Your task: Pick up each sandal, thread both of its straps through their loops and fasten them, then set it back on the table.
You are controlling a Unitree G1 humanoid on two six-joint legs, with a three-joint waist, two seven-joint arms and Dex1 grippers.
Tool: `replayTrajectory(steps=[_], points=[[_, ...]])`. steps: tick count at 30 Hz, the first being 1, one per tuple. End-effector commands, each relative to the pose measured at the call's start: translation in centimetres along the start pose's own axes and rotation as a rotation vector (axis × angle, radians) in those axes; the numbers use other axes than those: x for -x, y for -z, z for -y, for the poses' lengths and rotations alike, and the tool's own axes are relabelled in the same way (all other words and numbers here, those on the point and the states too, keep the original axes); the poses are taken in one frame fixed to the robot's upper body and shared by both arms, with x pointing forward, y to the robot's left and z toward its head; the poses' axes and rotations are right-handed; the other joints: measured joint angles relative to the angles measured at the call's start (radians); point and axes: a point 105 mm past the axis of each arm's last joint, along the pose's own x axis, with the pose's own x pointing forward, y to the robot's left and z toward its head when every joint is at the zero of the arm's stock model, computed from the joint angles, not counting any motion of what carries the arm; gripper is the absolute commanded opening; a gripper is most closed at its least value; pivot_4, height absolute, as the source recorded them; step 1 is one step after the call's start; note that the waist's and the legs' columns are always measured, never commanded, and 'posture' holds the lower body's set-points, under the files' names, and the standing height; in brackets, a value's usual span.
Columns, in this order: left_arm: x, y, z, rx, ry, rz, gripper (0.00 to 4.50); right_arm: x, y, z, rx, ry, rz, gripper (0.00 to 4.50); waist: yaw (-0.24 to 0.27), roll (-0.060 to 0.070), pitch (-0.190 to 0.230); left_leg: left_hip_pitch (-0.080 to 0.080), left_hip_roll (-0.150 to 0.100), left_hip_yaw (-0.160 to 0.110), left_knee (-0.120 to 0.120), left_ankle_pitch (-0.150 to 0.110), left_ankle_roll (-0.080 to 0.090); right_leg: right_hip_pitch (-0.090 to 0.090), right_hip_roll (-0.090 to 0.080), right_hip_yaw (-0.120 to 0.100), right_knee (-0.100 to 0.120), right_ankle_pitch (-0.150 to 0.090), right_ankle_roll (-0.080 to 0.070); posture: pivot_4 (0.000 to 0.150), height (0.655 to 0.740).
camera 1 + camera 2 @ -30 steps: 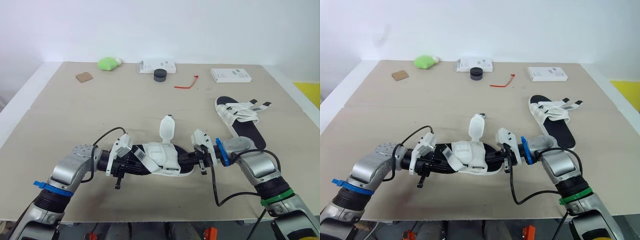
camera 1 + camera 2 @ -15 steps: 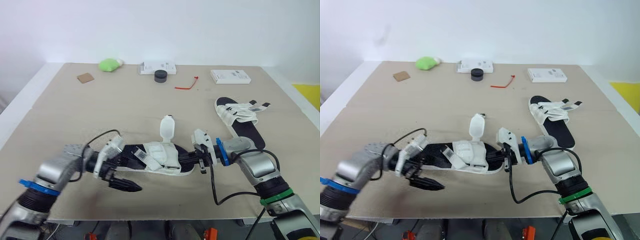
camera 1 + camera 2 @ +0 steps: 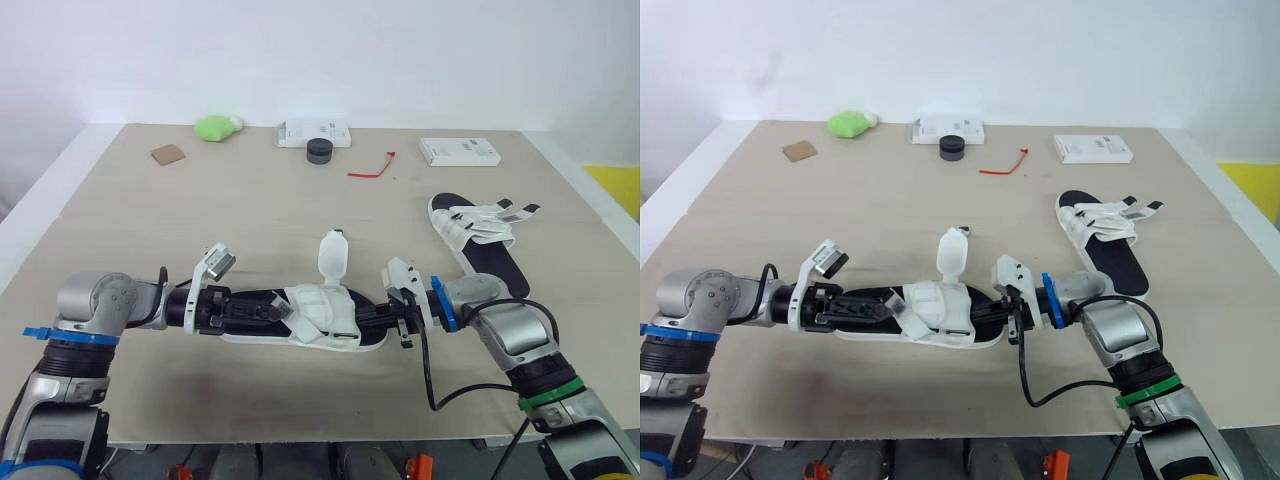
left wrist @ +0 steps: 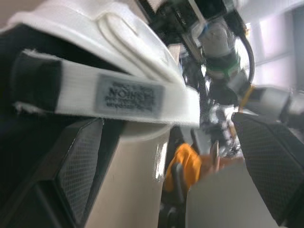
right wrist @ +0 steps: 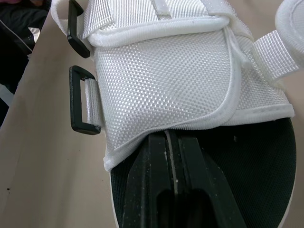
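While one strap (image 3: 333, 255) sticks up loose, the sandal (image 3: 320, 325) lies low in the middle of the view, on the table (image 3: 200, 210). R pincer (image 3: 378, 318) is shut and rests on its black sole (image 5: 266, 156). L pincer (image 3: 262, 309) is wide open, w/ the tagged strap (image 4: 128, 95) between its fingers (image 4: 80, 166). Step, I think: threading. Next, L should pinch that strap & feed it thru a black loop (image 5: 81, 100). Other sandal (image 3: 478, 240) lies mid-right.

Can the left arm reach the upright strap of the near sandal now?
Probably yes: the left pincer lies open over the heel of that sandal, close to the upright strap, with nothing between.
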Motion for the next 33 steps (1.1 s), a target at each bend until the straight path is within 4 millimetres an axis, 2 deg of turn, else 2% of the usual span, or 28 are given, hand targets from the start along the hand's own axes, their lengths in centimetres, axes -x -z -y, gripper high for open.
replayTrajectory(steps=[1,6,16,19,26,27,33], points=[[0.1,-0.8,-0.6,0.074,-0.035,0.063,4.45,0.1,1.5,0.2,-0.057,0.032,-0.045,0.00,0.000,0.000,0.000,0.000,0.000,0.000,0.000,0.000,0.000,0.000,0.000,0.000,0.000,0.000,0.000,0.150,0.7400],[-0.2,-0.9,0.1,0.107,0.025,0.075,4.45,0.3,1.4,0.2,-0.059,0.040,-0.043,0.00,0.000,0.000,0.000,0.001,-0.001,0.000,0.000,0.000,0.000,0.001,0.000,0.000,0.000,0.001,0.000,0.150,0.7400],[-0.9,-0.5,0.5,0.120,0.031,0.057,4.45,0.4,1.2,0.4,-0.058,0.048,-0.037,0.00,0.000,0.000,0.000,0.000,-0.001,0.000,0.000,0.000,-0.001,0.001,-0.001,0.001,0.000,0.001,0.000,0.150,0.7400],[-0.8,-0.5,0.5,0.134,0.037,0.058,3.60,0.4,1.2,0.4,-0.058,0.049,-0.036,0.00,0.000,0.000,0.000,0.000,-0.002,0.000,0.000,0.000,-0.001,0.001,-0.001,0.001,0.000,0.001,0.000,0.150,0.7400],[-0.7,-0.6,0.6,0.145,0.047,0.071,0.24,0.5,1.2,0.2,-0.060,0.044,-0.038,0.00,0.000,0.000,0.000,0.000,-0.002,0.000,0.000,0.000,-0.001,0.000,-0.001,0.001,0.000,0.000,0.000,0.150,0.7400],[-0.6,-0.7,0.6,0.149,0.045,0.073,0.08,0.4,1.3,0.2,-0.060,0.043,-0.039,0.00,0.000,0.000,0.000,0.000,-0.002,0.000,0.000,0.000,-0.001,0.000,-0.001,0.001,0.000,0.000,0.000,0.150,0.7400],[-0.1,-0.7,1.0,0.147,0.064,0.078,0.08,0.5,1.5,0.0,-0.061,0.040,-0.044,0.00,0.000,0.000,0.000,-0.001,-0.002,0.000,0.000,0.000,-0.001,-0.001,-0.002,0.001,0.000,0.000,0.000,0.150,0.7400]])
